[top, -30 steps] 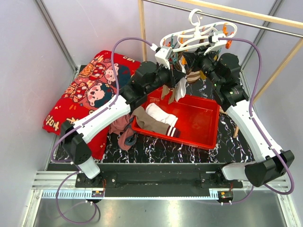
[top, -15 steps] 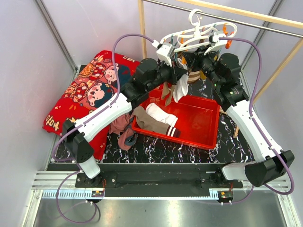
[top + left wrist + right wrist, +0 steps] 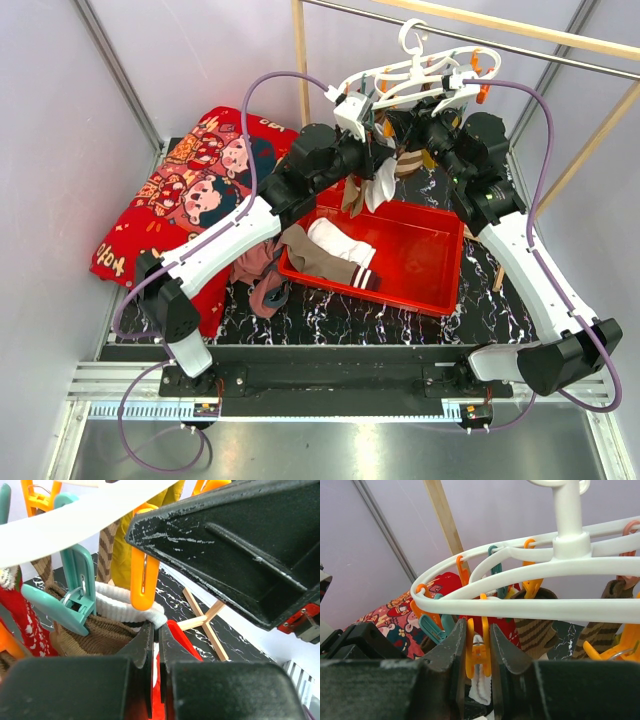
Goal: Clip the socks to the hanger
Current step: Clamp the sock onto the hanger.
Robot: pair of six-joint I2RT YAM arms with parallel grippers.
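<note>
The white hanger hangs from a rail at the back, with several taupe striped socks clipped on. My left gripper is shut on the cuff of a white sock and holds it up under an orange peg. The sock dangles over the tray. My right gripper is shut on that orange peg, one finger on each side. The white sock shows just below it. In the top view both grippers meet under the hanger's left part.
A red tray below holds a brown sock and a white sock. A red cartoon cushion lies at the left, with a pink-grey cloth bundle beside the tray. Wooden poles stand behind the hanger.
My left arm has shifted slightly, keeping the white sock close to the peg. The right arm has stayed on the peg.
</note>
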